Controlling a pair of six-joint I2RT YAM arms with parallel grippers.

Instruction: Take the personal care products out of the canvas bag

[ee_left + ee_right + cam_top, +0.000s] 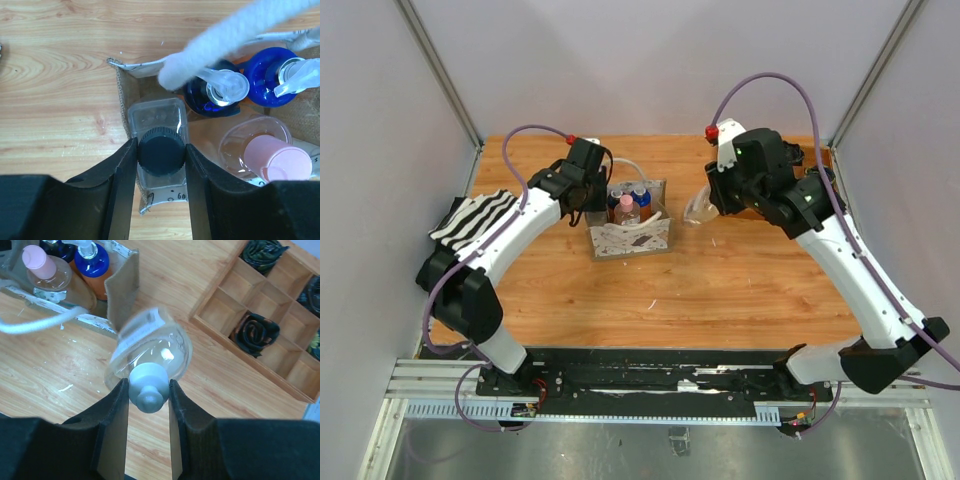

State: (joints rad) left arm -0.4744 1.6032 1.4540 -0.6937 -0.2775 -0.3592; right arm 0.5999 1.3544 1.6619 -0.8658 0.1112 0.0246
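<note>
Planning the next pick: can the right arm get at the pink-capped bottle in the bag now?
Probably not yet: the right gripper is shut on a grey-capped bottle outside the canvas bag. The pink-capped bottle itself stands uncovered.

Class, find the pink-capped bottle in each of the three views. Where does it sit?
Top external: pink-capped bottle at upper centre, inside the bag.
Left wrist: lower right, beside the blue bottles.
Right wrist: top left corner.
Shared landmark: the bag's cream wall.
</note>
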